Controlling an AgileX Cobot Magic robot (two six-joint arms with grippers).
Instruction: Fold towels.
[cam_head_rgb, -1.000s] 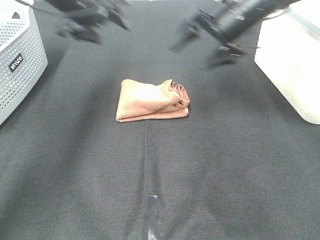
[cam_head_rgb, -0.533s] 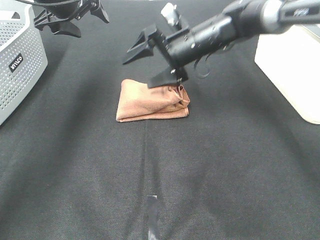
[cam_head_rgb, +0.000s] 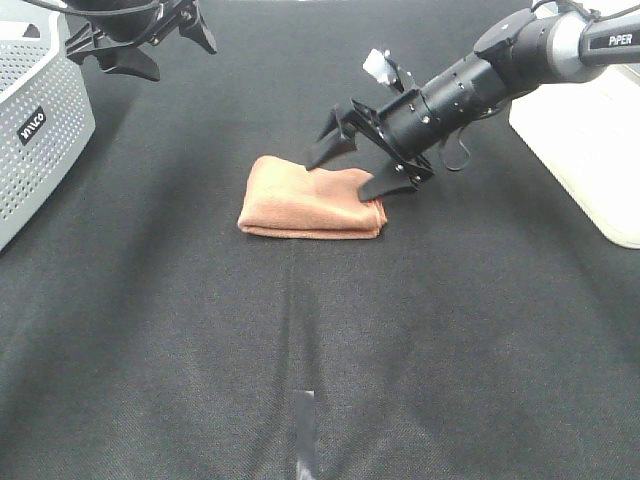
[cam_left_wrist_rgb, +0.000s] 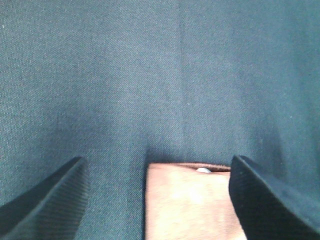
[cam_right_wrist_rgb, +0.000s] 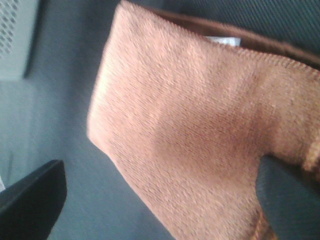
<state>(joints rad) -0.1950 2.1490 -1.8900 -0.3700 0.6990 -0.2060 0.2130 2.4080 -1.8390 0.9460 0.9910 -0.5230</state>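
The rust-brown towel (cam_head_rgb: 305, 198) lies folded into a small flat rectangle at the middle of the black table. My right gripper (cam_head_rgb: 358, 168) is open and low over the towel's right end, one finger at its back edge and one at its right edge. In the right wrist view the towel (cam_right_wrist_rgb: 190, 130) fills the picture between the open fingers (cam_right_wrist_rgb: 292, 197), with a white tag (cam_right_wrist_rgb: 222, 40) at its far hem. My left gripper (cam_head_rgb: 165, 45) is open and raised at the far left back. The left wrist view shows the towel (cam_left_wrist_rgb: 192, 200) far below.
A grey perforated basket (cam_head_rgb: 40, 110) stands at the left edge. A white box (cam_head_rgb: 590, 130) stands at the right edge. A short strip of tape (cam_head_rgb: 304, 430) lies on the black cloth near the front.
My right gripper has swung in from the back right and come down onto the towel's right end. The bunched right end now lies flat. The left arm has pulled back left.
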